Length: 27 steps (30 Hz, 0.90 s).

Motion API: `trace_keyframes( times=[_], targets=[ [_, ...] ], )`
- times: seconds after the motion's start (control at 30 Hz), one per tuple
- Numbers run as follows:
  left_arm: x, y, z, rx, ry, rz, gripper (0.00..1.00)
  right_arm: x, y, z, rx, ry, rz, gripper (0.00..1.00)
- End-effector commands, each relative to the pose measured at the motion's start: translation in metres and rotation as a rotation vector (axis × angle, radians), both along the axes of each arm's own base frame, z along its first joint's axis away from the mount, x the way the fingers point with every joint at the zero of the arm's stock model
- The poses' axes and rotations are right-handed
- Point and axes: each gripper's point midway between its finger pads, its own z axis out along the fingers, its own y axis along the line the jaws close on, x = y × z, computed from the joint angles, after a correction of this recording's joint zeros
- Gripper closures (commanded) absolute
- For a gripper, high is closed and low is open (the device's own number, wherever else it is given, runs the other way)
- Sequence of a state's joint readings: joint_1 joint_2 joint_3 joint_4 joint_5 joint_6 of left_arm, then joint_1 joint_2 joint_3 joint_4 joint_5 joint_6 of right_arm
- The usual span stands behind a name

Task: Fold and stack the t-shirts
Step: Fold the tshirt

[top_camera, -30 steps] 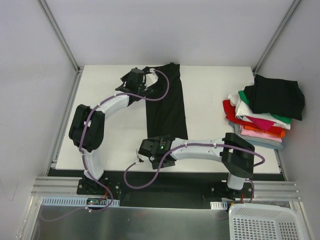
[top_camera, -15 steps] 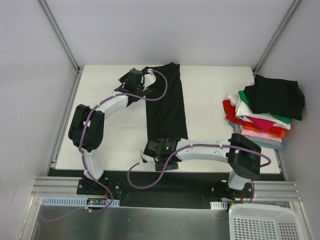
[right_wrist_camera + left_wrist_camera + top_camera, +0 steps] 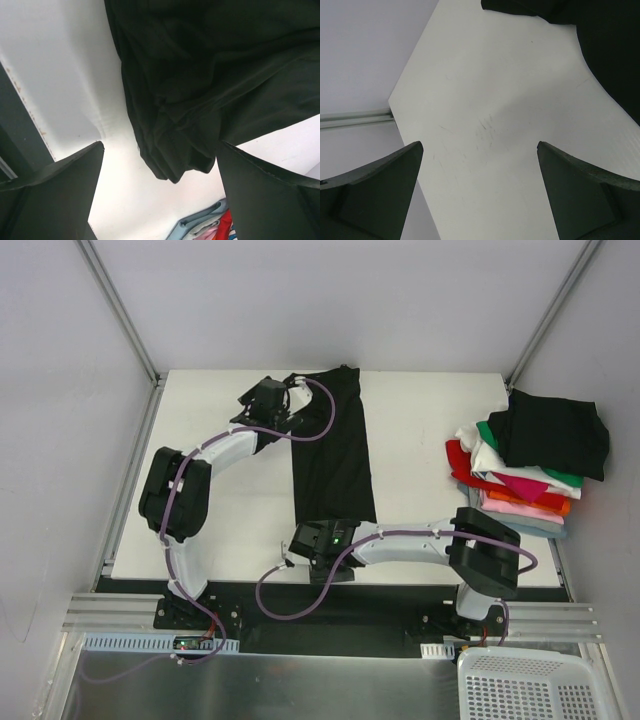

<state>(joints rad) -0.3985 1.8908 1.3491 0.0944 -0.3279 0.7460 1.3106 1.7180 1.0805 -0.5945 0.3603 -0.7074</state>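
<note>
A black t-shirt (image 3: pixel 330 450), folded into a long strip, lies down the middle of the white table (image 3: pixel 430 410). My left gripper (image 3: pixel 283 418) hovers at the strip's far left edge. It is open, with only bare table between its fingers (image 3: pixel 380 190) and the black cloth (image 3: pixel 615 50) up to the right. My right gripper (image 3: pixel 322 540) is at the strip's near end. It is open too, and the shirt's rumpled near corner (image 3: pixel 170 160) hangs between its spread fingers (image 3: pixel 65 185). Several folded t-shirts form a stack (image 3: pixel 525 465) at the right, with a black one on top.
A white plastic basket (image 3: pixel 530 685) stands below the table at the bottom right. The table's near edge (image 3: pixel 400 585) runs right behind my right gripper. Grey walls and aluminium posts (image 3: pixel 118 310) close in the back and sides. The stack's edge (image 3: pixel 210 231) shows low in the right wrist view.
My right gripper has come down a little at the shirt's near end, and its elbow has swung right. The left gripper has barely moved. Both stay open.
</note>
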Motion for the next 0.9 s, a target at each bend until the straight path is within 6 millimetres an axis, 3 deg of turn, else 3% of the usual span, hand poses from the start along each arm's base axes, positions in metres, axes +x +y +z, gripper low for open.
trace_keyframes(
  times=[0.0,0.87],
  targets=[
    [0.004,0.001,0.000,-0.017,-0.025,0.033,0.01,0.006,0.007,-0.007,0.015,-0.035,-0.017,0.02],
    [-0.006,-0.027,-0.031,-0.031,0.040,-0.024,0.01,0.028,-0.007,-0.037,-0.076,-0.042,-0.021,0.01]
  ],
)
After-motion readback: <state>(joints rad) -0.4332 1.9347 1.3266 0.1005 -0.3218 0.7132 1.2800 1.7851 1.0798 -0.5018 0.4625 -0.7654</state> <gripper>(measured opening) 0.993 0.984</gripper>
